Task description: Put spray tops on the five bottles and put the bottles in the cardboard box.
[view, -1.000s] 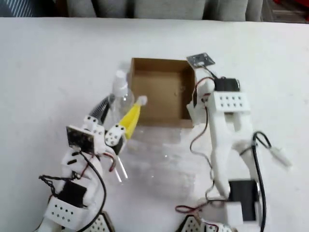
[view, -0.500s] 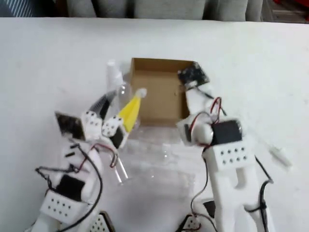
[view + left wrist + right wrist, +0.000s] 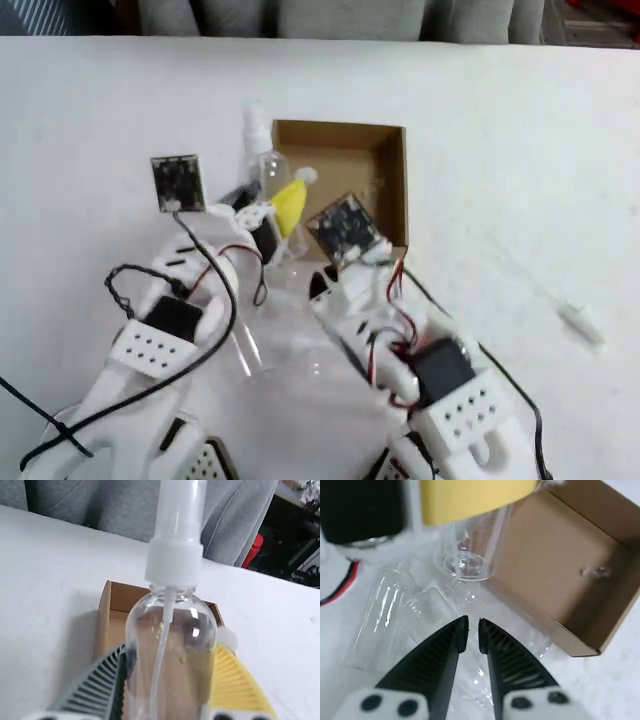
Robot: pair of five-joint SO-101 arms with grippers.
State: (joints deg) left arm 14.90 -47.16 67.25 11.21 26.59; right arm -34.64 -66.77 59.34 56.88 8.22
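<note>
High view shows the cardboard box (image 3: 340, 129) upper centre on the white table (image 3: 90, 110), open side up. At the box's left wall we see the left gripper (image 3: 266, 197) clenched around 1 clear bottle (image 3: 262, 168). A grey finger (image 3: 238, 196) presses one side and a yellow finger (image 3: 291, 203) the other. The bottle stands roughly upright with a white spray top (image 3: 255, 122) on its neck. Whether it is over the box's edge or just outside it, we cannot tell.

Left wrist view confirms the grasp: the bottle (image 3: 172, 625) fills the gap between both fingers, with the box (image 3: 112, 600) behind it.

Right wrist view shows the right gripper (image 3: 469, 631) with its 2 black fingers (image 3: 440, 665) nearly together. A thin gap remains between them and they grip nothing. It hangs above 2 clear bottles (image 3: 382, 612) lying on their sides, just beside the box (image 3: 560, 570).

In the high view, a small white piece (image 3: 580, 322) lies well apart at the right.
</note>
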